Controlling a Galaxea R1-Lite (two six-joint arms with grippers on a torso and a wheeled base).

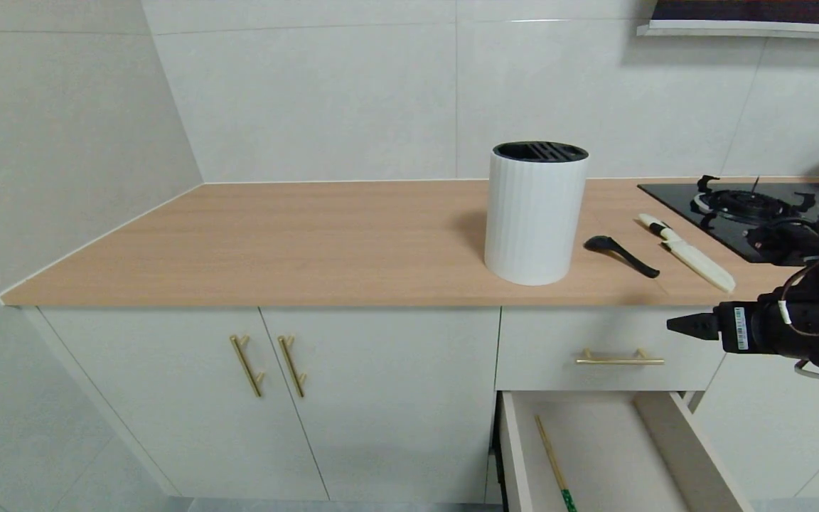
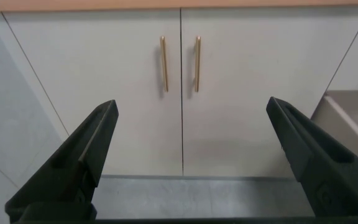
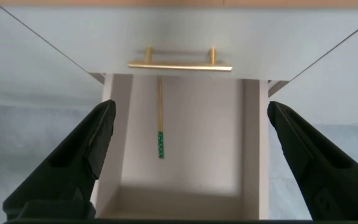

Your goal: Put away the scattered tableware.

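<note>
Fingers of the left gripper are spread wide and empty. It sits low, facing the double cabinet doors under the table.

Right gripper: fingers also wide apart, holding nothing. It hangs in front of the closed upper drawer and above the open lower drawer, pointing toward the robot's left in the head view.

Tableware:
- black spoon flat on the table, just beside the white holder on its right, not touching it
- cream knife flat on the table, just right of the spoon, lying diagonally, one end near the gas hob
- chopsticks with a green patterned end inside the open lower drawer, lying lengthwise near its left wall; can't tell if it's one stick or a pair

White holder stands upright on the table, ribbed sides, black slotted top. Both grippers are well apart from the spoon and knife. Brass bar handles on the doors and on the closed upper drawer.
</note>
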